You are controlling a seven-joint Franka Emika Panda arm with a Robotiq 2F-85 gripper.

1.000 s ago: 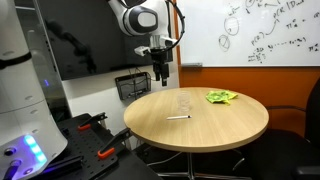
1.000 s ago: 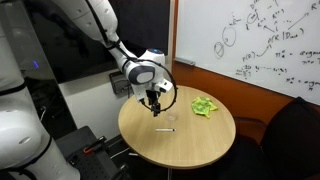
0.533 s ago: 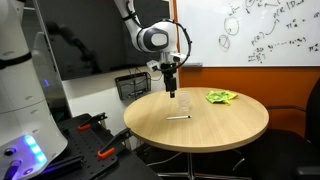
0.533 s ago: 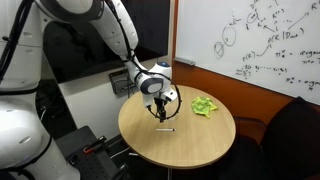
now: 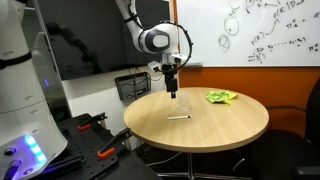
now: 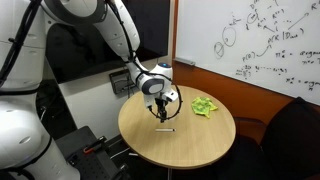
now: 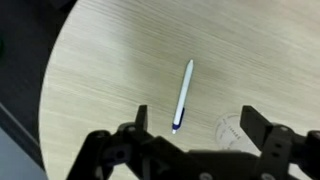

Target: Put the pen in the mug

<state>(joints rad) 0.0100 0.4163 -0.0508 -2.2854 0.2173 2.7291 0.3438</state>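
Round wooden worktop [image 5: 225, 125] holds the pen [image 7: 183, 95]; empty, wide-open jaws hover above, likely approach step; next, lower astride it.

We look down on a round light-wood desk [image 7: 100, 60], with dark floor [image 7: 20, 70] past its curved left edge. A slim white pen [image 7: 184, 94] lies on it at a slant, its dark tip toward us. The black end effector [image 7: 196, 115] fills the bottom edge, its two fingers [image 7: 141, 114] spread wide with nothing between them. We make out the faint rim of a clear round mug [image 7: 232, 130] beside the right finger.
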